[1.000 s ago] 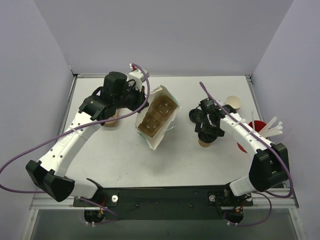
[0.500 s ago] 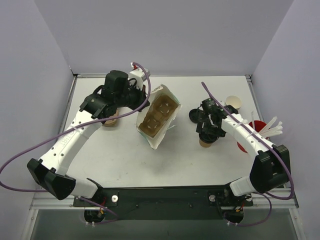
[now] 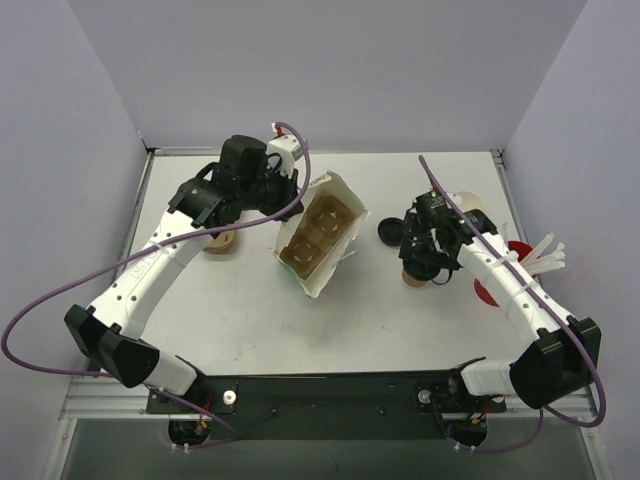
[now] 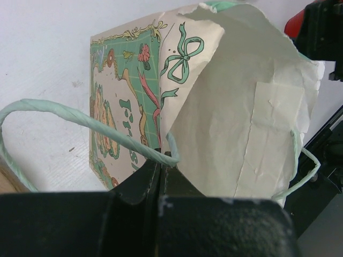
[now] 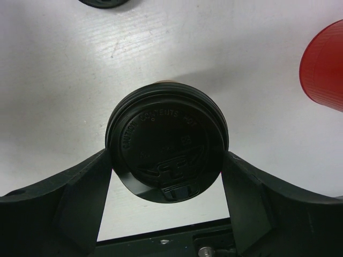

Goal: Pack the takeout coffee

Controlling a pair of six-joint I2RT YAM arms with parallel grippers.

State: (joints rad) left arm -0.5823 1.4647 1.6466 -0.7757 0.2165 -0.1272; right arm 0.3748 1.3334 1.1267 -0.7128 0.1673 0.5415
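Note:
The takeout coffee point(image 3: 413, 276), a brown paper cup with a black lid point(image 5: 167, 142), stands right of centre. My right gripper point(image 3: 424, 255) is shut on it, one finger point(image 5: 80, 198) pressing each side of the lid. My left gripper point(image 3: 287, 187) is shut on the rim of a printed paper bag point(image 3: 318, 238), beside its green twisted handle point(image 4: 80, 120). The bag lies tilted and open at mid-table with a tan pulp carrier point(image 3: 312, 232) inside. In the left wrist view the shut left gripper point(image 4: 162, 158) pinches the bag's wall point(image 4: 241, 123).
A second brown cup point(image 3: 221, 241) sits partly under the left arm. A loose black lid point(image 3: 389, 232) lies left of the right gripper. A cream cup point(image 3: 474, 206), a red cup point(image 3: 494, 290) and white cutlery point(image 3: 545, 255) sit at the right edge.
My right arm has shifted right and slightly back, still around the coffee. My left gripper has moved a little right and back, pulling the bag's rim with it.

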